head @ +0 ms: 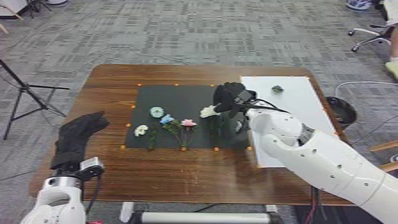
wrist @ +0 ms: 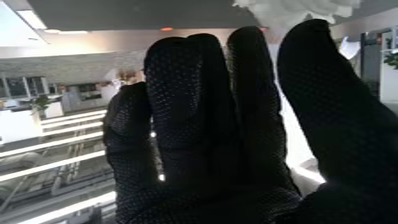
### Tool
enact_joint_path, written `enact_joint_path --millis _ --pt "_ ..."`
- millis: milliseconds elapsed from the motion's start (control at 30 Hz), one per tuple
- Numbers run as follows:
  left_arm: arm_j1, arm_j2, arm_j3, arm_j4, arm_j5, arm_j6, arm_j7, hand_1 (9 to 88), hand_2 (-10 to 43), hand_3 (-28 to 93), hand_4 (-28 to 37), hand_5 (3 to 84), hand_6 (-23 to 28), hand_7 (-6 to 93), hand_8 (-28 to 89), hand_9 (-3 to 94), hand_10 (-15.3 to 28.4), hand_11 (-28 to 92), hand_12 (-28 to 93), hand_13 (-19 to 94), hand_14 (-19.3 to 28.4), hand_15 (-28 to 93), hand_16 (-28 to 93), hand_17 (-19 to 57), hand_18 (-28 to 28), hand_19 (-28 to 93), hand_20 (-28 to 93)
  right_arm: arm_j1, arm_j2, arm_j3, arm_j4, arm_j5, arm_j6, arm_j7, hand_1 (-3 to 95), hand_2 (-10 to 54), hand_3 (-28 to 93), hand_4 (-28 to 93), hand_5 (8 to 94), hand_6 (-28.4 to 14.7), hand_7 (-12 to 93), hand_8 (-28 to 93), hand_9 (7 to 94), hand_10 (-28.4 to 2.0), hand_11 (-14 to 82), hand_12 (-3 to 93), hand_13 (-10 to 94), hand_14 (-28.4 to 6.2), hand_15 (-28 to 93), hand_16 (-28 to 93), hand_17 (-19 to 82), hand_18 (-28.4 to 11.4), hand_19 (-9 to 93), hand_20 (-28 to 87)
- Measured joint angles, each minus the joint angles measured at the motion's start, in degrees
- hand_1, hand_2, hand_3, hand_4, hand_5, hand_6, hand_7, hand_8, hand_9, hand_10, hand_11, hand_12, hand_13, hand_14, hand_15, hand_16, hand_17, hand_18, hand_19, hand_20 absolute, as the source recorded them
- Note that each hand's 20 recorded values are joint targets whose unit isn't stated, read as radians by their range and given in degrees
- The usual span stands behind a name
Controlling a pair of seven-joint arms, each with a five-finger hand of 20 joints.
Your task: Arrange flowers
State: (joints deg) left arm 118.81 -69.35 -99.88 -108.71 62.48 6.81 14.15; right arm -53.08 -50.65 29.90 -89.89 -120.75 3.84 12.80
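Flower layout: apparently well advanced, completion unconfirmed.
Head view: five blooms (head: 167, 119) lie on the dark mat (head: 182, 95); a green sprig (head: 277, 89) on the white board (head: 299, 99) probably remains to be placed. The rightmost white flower (head: 210, 111) lies just beside the right hand (head: 229, 96). Left hand (head: 78, 131) is left of the mat, relaxed, empty. Right wrist view: right hand's fingers nearly straight, thumb apart, nothing gripped; white flower just beyond the fingertips, contact undetermined.

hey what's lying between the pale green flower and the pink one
In the head view, a blue flower lies between the pale green flower and the pink flower, on the dark mat.
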Motion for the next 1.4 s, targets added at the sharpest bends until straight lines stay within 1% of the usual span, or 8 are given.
enact_joint_path --millis 233,433,567,700,933,1100,1167,1400 --pt "0.04 0.00 -0.08 -0.04 0.02 0.00 -0.06 26.4 3.8 67 -23.5 56.5 1.5 17.1 -7 54.4 14.7 23 15 44 19.0 27 3 9.1 13.4 13 22 -0.30 1.02 3.80 -0.63 0.65 -0.79 -0.70 29.0 -9.5 66 -12 55.3 -1.6 12 -8 53.5 -14.6 7.1 15.7 59 -15.6 36 29 26 -22.0 58 51" --pt "0.06 0.03 -0.08 -0.04 0.05 -0.08 -0.20 26.5 4.0 67 -23.3 56.6 1.4 17.1 -7 54.5 14.9 23 15 44 19.1 27 3 9.1 13.4 13 22 -0.33 1.09 11.79 1.14 0.89 -0.93 -0.11 25.2 -9.5 66 -13 41.0 -3.3 7 -6 40.5 -16.5 4.4 15.7 56 -17.0 34 30 24 -23.1 58 50" --pt "0.07 0.03 -0.08 -0.05 0.09 -0.21 -0.30 26.6 4.1 66 -23.3 56.6 1.5 17.2 -7 54.5 14.8 23 15 44 19.0 27 3 9.1 13.4 13 22 0.17 0.00 17.52 5.11 -7.30 -10.99 1.03 26.2 -9.5 66 -13 40.9 -3.3 7 -5 39.8 -16.6 4.2 15.8 57 -17.2 37 31 24 -23.5 60 51" --pt "0.07 0.03 -0.08 -0.05 0.11 -0.30 -0.39 26.6 4.1 66 -23.2 56.5 1.4 17.2 -7 54.5 14.8 23 15 44 19.0 27 2 9.1 13.3 13 22 0.19 -0.88 20.18 9.71 -13.31 -19.47 1.80 28.6 -9.5 67 -14 42.7 -3.3 9 -6 42.1 -16.1 4.8 16.0 58 -16.8 39 30 25 -23.3 61 52" --pt "0.05 -0.09 -0.09 -0.05 0.13 -0.36 -0.37 26.6 4.2 66 -23.2 56.5 1.5 17.1 -7 54.5 14.8 23 15 44 19.0 27 2 9.1 13.4 13 22 -2.83 -2.16 22.03 13.95 -16.49 -18.46 2.41 38.3 -9.5 68 -17 50.5 -0.7 14 -8 52.4 -13.7 7.5 16.3 64 -13.9 47 29 29 -22.9 66 53" --pt "0.04 -0.25 -0.09 -0.05 0.14 -0.40 -0.28 26.6 4.2 66 -23.2 56.6 1.5 17.1 -7 54.5 14.9 23 15 44 19.0 27 2 9.1 13.4 13 22 -3.95 -2.53 20.40 15.51 -18.31 -13.05 3.14 44.5 -9.5 68 -19 58.6 1.1 18 -10 62.5 -13.2 12.7 17.3 66 -12.5 52 31 31 -22.2 70 55" --pt "0.04 -0.31 -0.09 -0.05 0.14 -0.42 -0.27 26.6 4.2 67 -23.1 56.6 1.5 17.1 -7 54.5 14.9 23 15 44 19.0 27 2 9.0 13.4 13 22 -4.16 -2.56 19.46 16.22 -18.31 -9.20 3.20 50.8 -9.5 64 -20 63.6 1.0 19 -1 68.6 -12.3 15.8 18.1 69 -11.5 54 32 32 -22.1 71 57" --pt "0.06 -0.51 -0.09 -0.05 0.14 -0.44 -0.24 26.6 4.2 66 -23.2 56.6 1.6 16.9 -7 54.5 14.9 23 15 44 19.0 27 3 9.0 13.4 13 22 -4.54 -2.28 17.13 17.33 -17.90 -1.08 3.04 62.3 -9.0 55 -17 75.4 1.6 21 6 84.8 -10.2 6.7 34.8 73 -9.5 55 34 36 -22.1 73 59"
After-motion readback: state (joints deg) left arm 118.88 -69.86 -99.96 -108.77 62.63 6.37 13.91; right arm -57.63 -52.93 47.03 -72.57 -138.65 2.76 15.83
